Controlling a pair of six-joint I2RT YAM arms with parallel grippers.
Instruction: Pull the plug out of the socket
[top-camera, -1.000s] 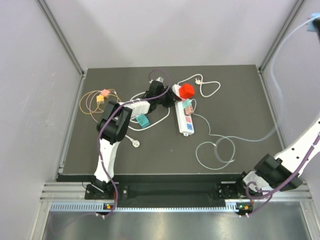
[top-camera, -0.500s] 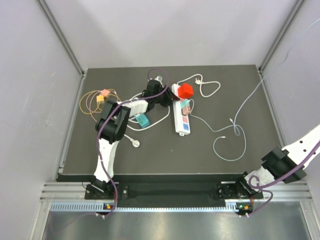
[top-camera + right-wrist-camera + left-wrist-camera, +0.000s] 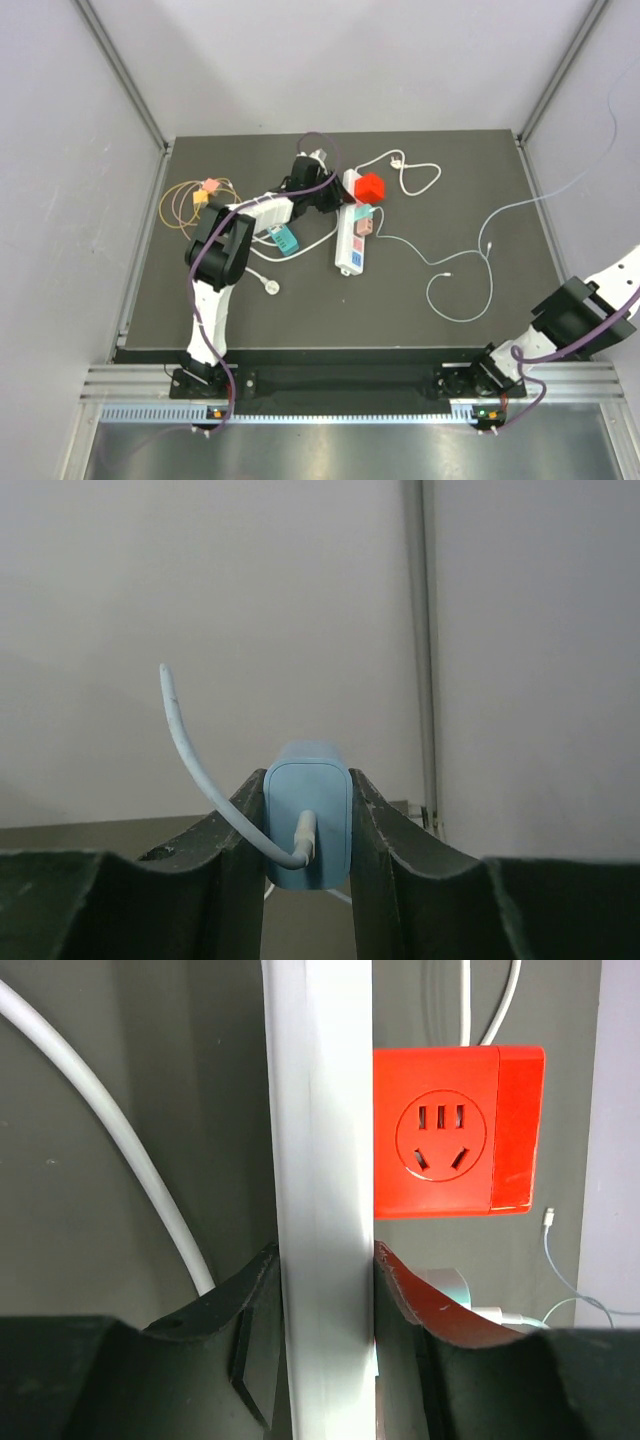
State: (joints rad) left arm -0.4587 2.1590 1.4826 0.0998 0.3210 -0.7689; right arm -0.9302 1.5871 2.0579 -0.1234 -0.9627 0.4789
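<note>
The left gripper is clamped across the white power strip lying on the table, and the right gripper is clamped on the blue plug, held in the air, clear of the strip.

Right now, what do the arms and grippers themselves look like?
Both arms, left arm and right arm, have white links, bulky black joint housings and a purple cable looped alongside. Left gripper and right gripper have matte black, tapering fingers.
</note>
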